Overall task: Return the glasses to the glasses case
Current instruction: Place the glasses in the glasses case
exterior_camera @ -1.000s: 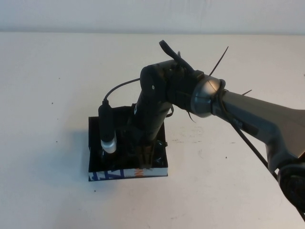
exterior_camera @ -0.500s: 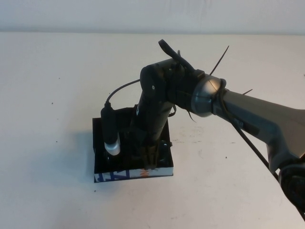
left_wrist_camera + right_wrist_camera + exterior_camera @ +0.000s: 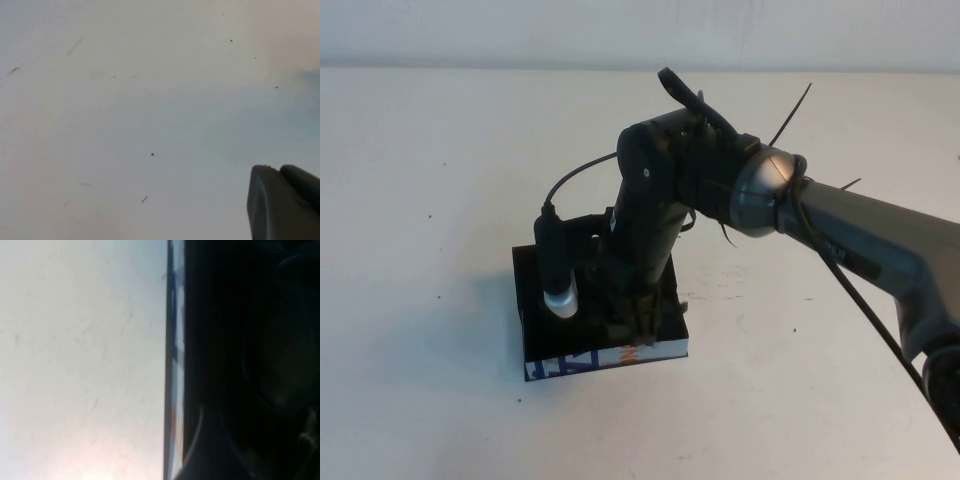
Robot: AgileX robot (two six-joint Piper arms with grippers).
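Pale and bare, the desk [image 3: 430, 170] runs back to a light wall, and near its middle sits the glasses case [image 3: 605, 357], a black open box whose blue, white and orange printed side faces the robot. The right arm reaches in from the right side and points steeply down, so that the right pincer [image 3: 632, 325] hangs inside the case, low over its dark lining — a posture that fits setting something down in it rather than carrying it off. Whether its fingers are spread or pressed together I cannot tell; the arm's own bulk hides them from above.

The glasses [image 3: 280, 365] appear to lie inside the case: the right wrist view shows only a dim rounded outline, perhaps a lens, against the black lining, with the printed edge of the case beside it and bare desk beyond. I cannot say for certain that they rest free of the pincer.

A small black cylinder with a pale tip [image 3: 558, 270], on a cable from the wrist, hangs over the left part of the case. The left pincer [image 3: 285, 200] shows only as a dark corner over empty desk in its own wrist view — parked, away from the case, its fingers not readable.

Nothing else lies on the desk; only the arm itself blocks the view into the box.
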